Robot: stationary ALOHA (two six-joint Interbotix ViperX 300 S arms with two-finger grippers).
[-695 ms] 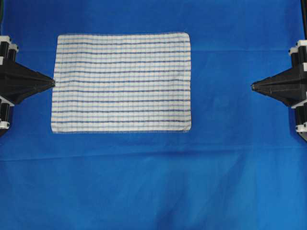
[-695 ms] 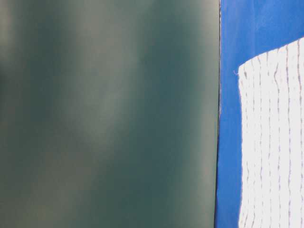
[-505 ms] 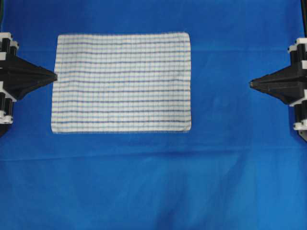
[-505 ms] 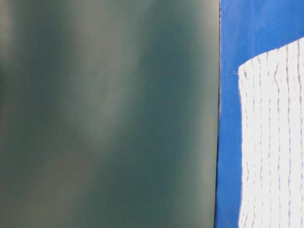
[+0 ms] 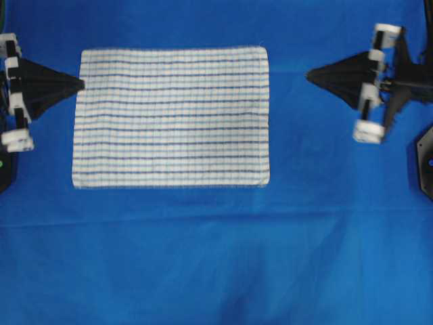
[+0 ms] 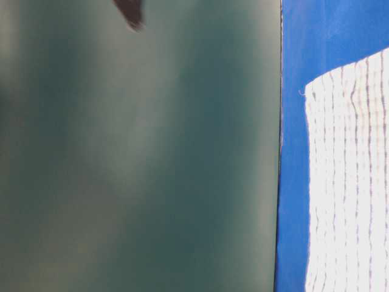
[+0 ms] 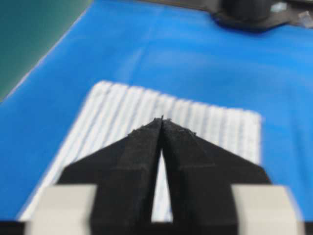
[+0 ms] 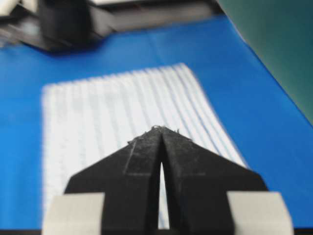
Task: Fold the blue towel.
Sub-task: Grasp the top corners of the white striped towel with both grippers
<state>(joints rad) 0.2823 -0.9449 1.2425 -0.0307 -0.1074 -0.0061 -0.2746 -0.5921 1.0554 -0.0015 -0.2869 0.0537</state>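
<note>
Lying flat with its upper-left edge at the clenched left tool (image 5: 82, 84) tip: blue towel (image 5: 171, 116), apart from the clenched, empty right tool (image 5: 309, 74).

Towel (image 5: 172, 116) white, blue check stripes; sheet (image 5: 216, 257) solid blue.

One blue towel (image 5: 171, 116) lies flat, between the two sets of jaws. One plain blue sheet (image 5: 216, 257) spreads beneath everything. Two grippers count in all: the left gripper (image 5: 82, 84) and the right gripper (image 5: 308, 74), one per side, tips pinched together.
</note>
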